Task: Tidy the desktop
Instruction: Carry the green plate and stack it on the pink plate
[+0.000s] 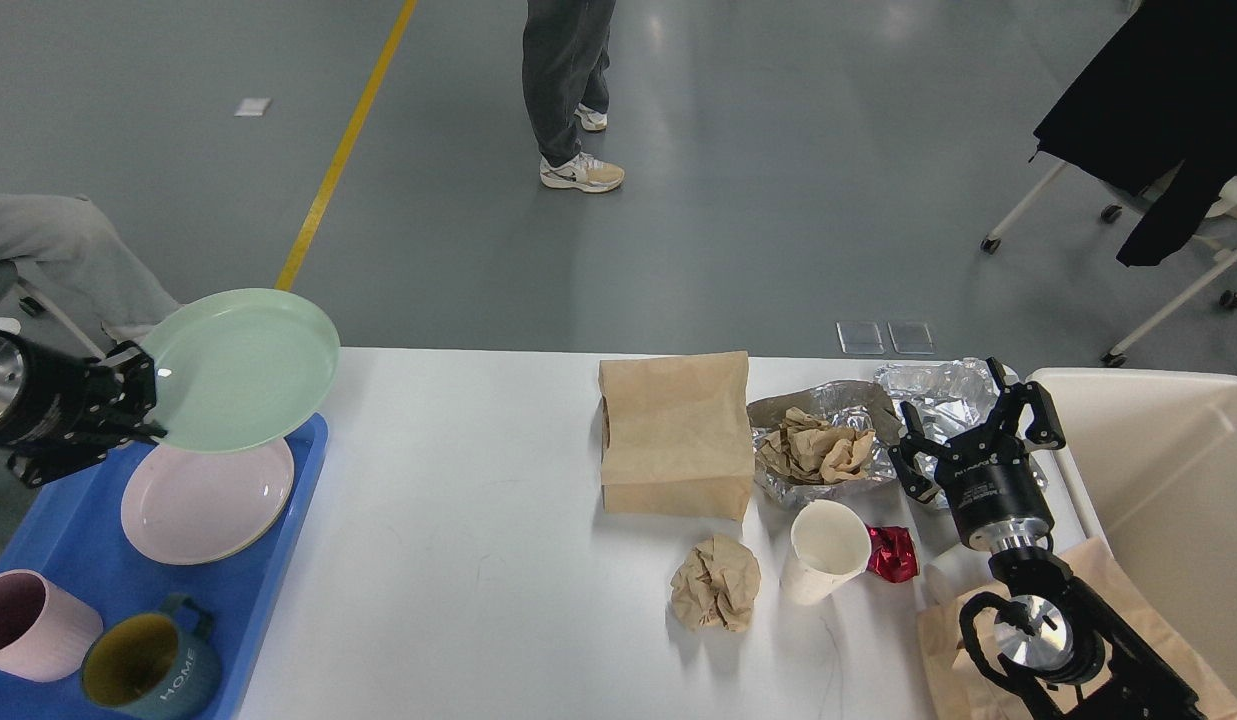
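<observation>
The white desk (478,560) is standing on a grey floor (778,200), the left tool (138,400) pinching a green plate (243,368), the right tool (978,425) spreading wide over foil (938,385).

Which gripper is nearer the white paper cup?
Right. The right gripper hovers just beyond and right of the white paper cup; the left gripper holds the green plate far left.
</observation>
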{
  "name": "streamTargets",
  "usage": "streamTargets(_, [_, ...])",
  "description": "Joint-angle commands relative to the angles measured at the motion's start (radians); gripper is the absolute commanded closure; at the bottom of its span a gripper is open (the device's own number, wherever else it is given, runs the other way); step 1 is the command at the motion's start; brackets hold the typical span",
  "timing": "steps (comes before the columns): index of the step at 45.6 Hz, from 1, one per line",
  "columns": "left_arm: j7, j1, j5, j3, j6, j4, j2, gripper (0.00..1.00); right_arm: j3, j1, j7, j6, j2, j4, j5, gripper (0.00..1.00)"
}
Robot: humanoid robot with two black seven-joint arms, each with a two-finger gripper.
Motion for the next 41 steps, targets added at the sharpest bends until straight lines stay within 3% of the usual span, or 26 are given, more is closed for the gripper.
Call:
streamTargets(1, [0.033,0.239,0.009,-0.12,-0.043,0.255,0.045,1.0,0.0,0.0,0.0,0.0,0.0,0.0,0.0,0.0])
streamTargets(9, [0.137,0.566,0.031,-0.395,-0.053,0.567,0.028,1.0,0.0,0.0,0.0,0.0,0.0,0.001,0.0,0.0])
streamTargets(14, [0.166,0.679,0.084,-0.528,-0.041,0.671,-0.017,1.0,0.0,0.0,0.0,0.0,0.0,0.0,0.0,0.0])
streamTargets(25, [0.172,0.752,0.123,-0.567,0.032,0.711,-0.109,1.0,0.0,0.0,0.0,0.0,0.0,0.0,0.0,0.0])
streamTargets(35, [0.174,0.76,0.124,-0.571,0.025,0.702,-0.123,1.0,0.0,0.0,0.0,0.0,0.0,0.0,0.0,0.0])
streamTargets(41, [0.177,0.76,0.124,-0.571,0.025,0.699,-0.119,0.89,0.0,0.0,0.0,0.0,0.0,0.0,0.0,0.0])
